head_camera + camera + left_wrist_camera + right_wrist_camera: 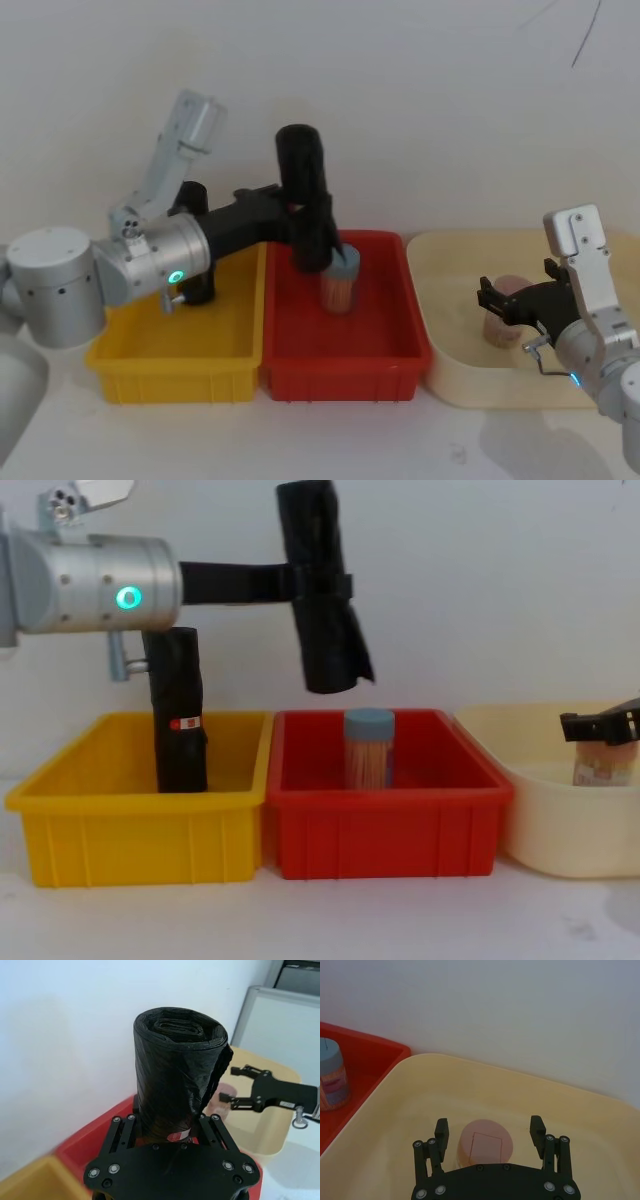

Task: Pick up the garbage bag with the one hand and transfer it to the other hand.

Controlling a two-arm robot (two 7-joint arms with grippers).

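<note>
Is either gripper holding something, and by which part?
The left gripper has its jaws shut on the tall black roll of glossy plastic garbage bags, around its middle. The right gripper is open and holds nothing.

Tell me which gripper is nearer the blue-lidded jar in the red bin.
Left. The left gripper, shut on the black bag roll, hangs above the jar over the red bin. The right gripper is farther off, open at a pink-lidded jar in the cream tub.

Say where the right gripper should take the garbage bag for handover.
Probably the upper half of the garbage bag, above the left gripper, coming from the robot's right: it is tightly rolled and free there, while the lower end trails a loose flap.
</note>
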